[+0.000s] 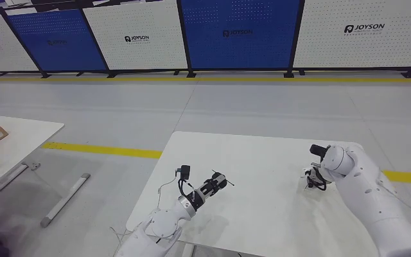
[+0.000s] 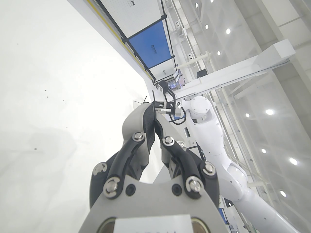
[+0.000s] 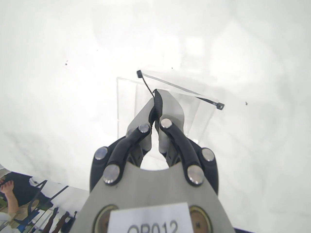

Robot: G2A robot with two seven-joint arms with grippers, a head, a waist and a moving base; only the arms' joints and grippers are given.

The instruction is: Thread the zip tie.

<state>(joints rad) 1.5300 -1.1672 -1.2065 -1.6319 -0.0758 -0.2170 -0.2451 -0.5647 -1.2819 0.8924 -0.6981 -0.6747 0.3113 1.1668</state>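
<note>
Top view: a smooth pale grey floor (image 1: 225, 106) spans the middle of the frame, crossed at left centre by a yellow painted line (image 1: 103, 150). Black-framed perforated panels, blue (image 1: 239, 32) and white (image 1: 136, 32), line the upper edge. A white rectangular table (image 1: 270, 160) occupies the lower centre, and a second white table (image 1: 26, 132) sits at the left edge. Left wrist view: round ceiling lamps (image 2: 269, 112) are lit.

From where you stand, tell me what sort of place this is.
Probably an industrial robot test hall: pegboard partitions fence the area, a yellow floor line runs past the white table, and round ceiling lights sit high overhead.
</note>
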